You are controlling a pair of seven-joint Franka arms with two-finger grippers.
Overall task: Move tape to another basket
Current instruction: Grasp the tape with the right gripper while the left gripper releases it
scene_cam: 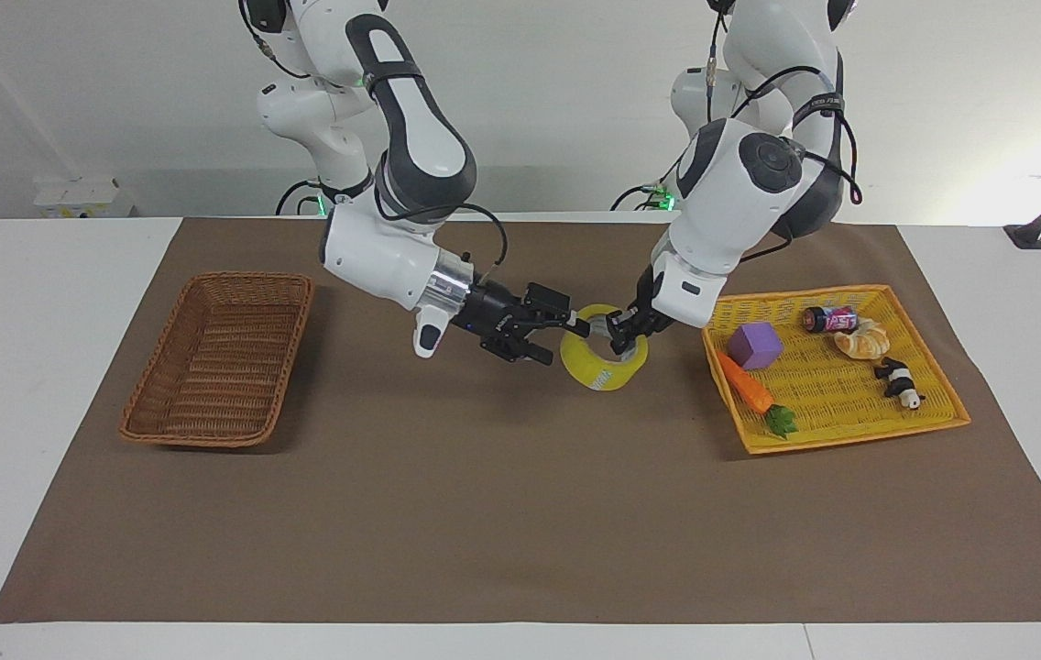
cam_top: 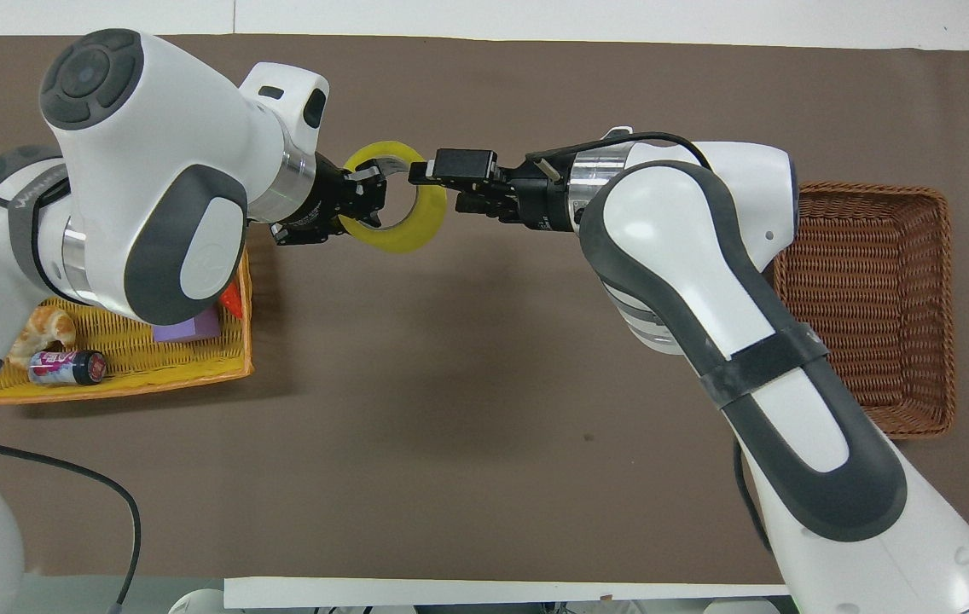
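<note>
The tape [scene_cam: 601, 368] is a yellow roll held tilted over the brown mat, between the two containers; it also shows in the overhead view [cam_top: 416, 234]. My left gripper [scene_cam: 621, 337] [cam_top: 368, 194] is shut on the roll's wall on the side toward the yellow tray. My right gripper [scene_cam: 562, 337] [cam_top: 438, 188] is open at the roll's other side, with its upper finger [scene_cam: 575, 323] over the rim. The brown wicker basket [scene_cam: 218, 357] [cam_top: 868, 307] stands empty toward the right arm's end of the table.
A flat yellow woven tray [scene_cam: 850, 438] [cam_top: 109, 388] toward the left arm's end holds a purple cube [scene_cam: 755, 345], a carrot [scene_cam: 748, 387], a can [scene_cam: 830, 319], a croissant [scene_cam: 861, 343] and a panda toy [scene_cam: 898, 381]. A brown mat [scene_cam: 520, 513] covers the table.
</note>
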